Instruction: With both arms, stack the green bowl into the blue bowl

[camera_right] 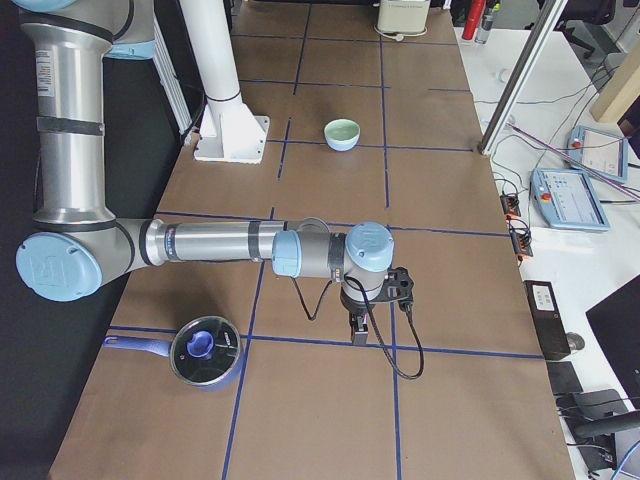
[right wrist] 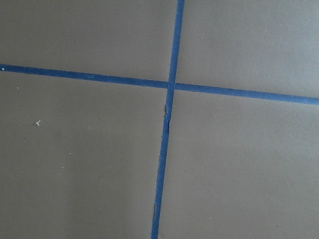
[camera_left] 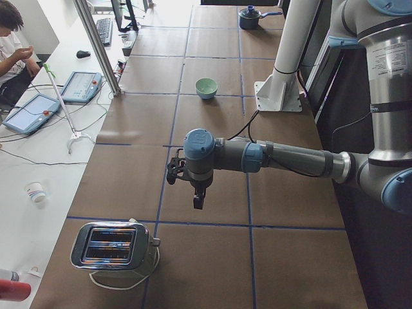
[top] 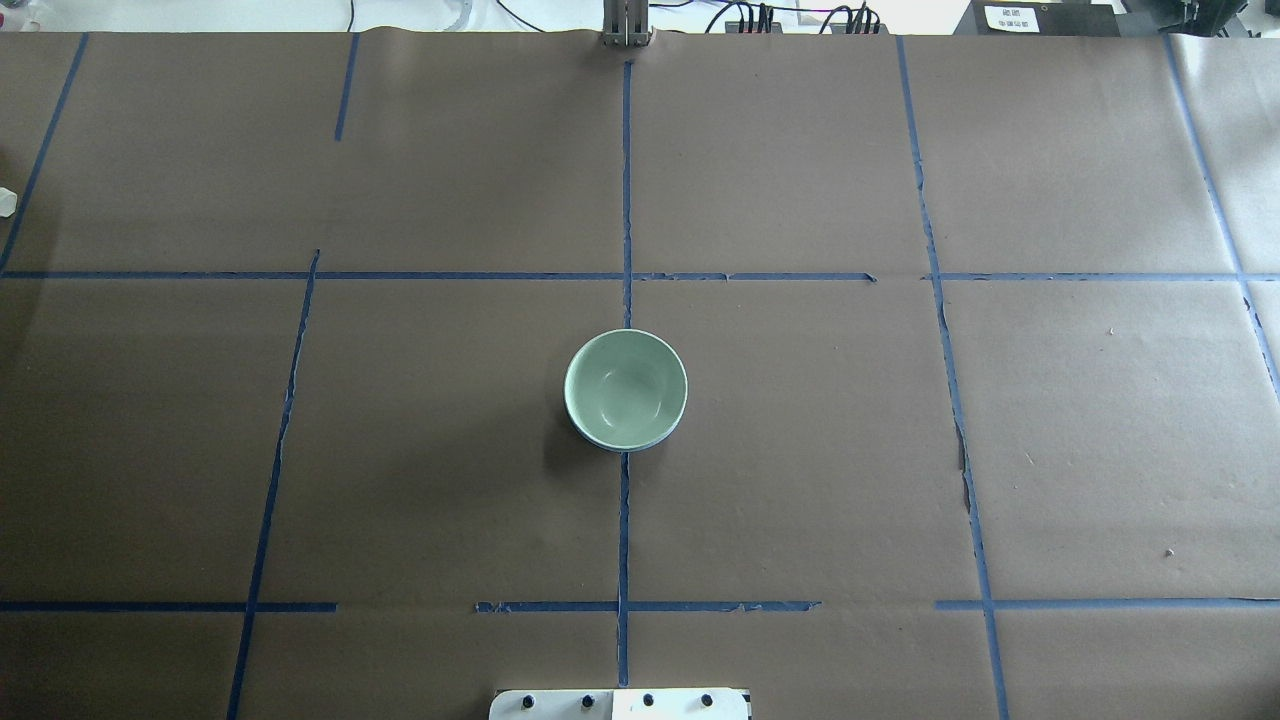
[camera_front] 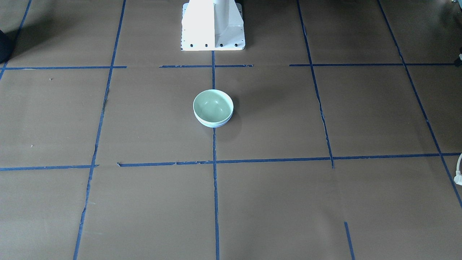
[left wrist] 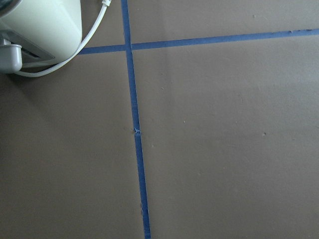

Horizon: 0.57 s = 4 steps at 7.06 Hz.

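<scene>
The green bowl (camera_front: 213, 104) sits inside the blue bowl (camera_front: 213, 125) at the table's middle, in front of the pedestal. Only a thin pale blue rim shows under it. The stack also shows in the overhead view, green bowl (top: 625, 385) over blue rim (top: 627, 447). Both arms are far from the bowls, near the table's ends. My left gripper (camera_left: 198, 198) hangs over bare paper near a toaster. My right gripper (camera_right: 357, 330) hangs over a tape crossing near a pot. They show only in the side views, and both are open.
A chrome toaster (camera_left: 112, 248) with a white cord stands at the left end and also shows in the left wrist view (left wrist: 40, 25). A lidded blue pot (camera_right: 205, 350) stands at the right end. The white pedestal (camera_front: 213, 25) stands behind the bowls. An operator (camera_left: 13, 38) sits beside the table.
</scene>
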Each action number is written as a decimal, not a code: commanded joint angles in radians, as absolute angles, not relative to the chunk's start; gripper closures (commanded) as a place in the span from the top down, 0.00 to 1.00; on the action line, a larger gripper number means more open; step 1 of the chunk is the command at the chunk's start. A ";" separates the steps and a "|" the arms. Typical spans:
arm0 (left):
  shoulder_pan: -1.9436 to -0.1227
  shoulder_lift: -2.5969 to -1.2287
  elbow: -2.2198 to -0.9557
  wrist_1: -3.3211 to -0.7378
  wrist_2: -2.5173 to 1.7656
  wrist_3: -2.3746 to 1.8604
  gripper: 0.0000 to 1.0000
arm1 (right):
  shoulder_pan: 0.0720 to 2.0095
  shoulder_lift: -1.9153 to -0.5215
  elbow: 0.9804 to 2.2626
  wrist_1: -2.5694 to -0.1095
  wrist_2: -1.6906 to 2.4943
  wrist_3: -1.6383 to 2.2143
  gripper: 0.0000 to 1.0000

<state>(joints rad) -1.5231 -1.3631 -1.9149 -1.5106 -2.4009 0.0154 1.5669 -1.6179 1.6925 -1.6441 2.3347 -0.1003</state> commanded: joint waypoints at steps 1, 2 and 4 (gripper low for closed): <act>-1.528 -1.348 -1.919 -1.502 -2.396 0.014 1.00 | 1.563 -1.618 1.697 -1.644 2.335 -0.101 1.00; -1.528 -1.347 -1.911 -1.502 -2.384 0.012 1.00 | 1.563 -1.620 1.698 -1.644 2.335 -0.101 1.00; -1.542 -1.347 -1.922 -1.412 -2.381 0.011 1.00 | 1.563 -1.621 1.698 -1.644 2.335 -0.101 1.00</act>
